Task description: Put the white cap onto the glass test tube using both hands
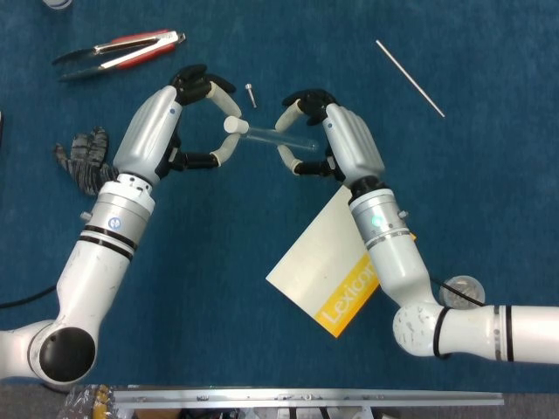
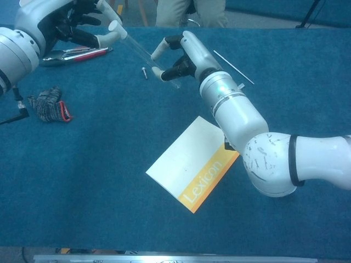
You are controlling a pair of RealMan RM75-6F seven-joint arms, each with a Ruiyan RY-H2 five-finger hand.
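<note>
the white cap [image 1: 231, 125] sits at the left end of the glass tube [image 1: 278, 137], touching it, and both are up in the air above the blue table [image 1: 489, 209]. from the cap, the tube runs to the right and a little down in the head view. the left hand [image 1: 188, 118] pinches the cap between its pale fingertips [image 1: 229, 105], with the rest of the hand curved around to the left of the cap. the right hand [image 1: 323, 131] holds the other end of the tube, with one fingertip above it and one below it. in the chest view the cap [image 2: 114, 25] is up near the top, the tube [image 2: 143, 51] slants down to the right from it, the left hand [image 2: 77, 24] is just left of the cap and the right hand [image 2: 178, 57] grips the low end. a small screw [image 1: 251, 92] lies on the table just above the cap. up and to the left of the cap lie tongs [image 1: 118, 50] with red on them. down and left of the cap, past the left arm, is a dark glove [image 1: 83, 159]. down and right of the cap, below the right hand, lies a white and yellow book [image 1: 325, 266] with the word lexicon on it, partly under the right arm. far to the right of the cap, near the top, lies a thin metal rod [image 1: 410, 78]. a small clear round thing [image 1: 460, 288] sits far down and right of the cap, beside the right arm.
</note>
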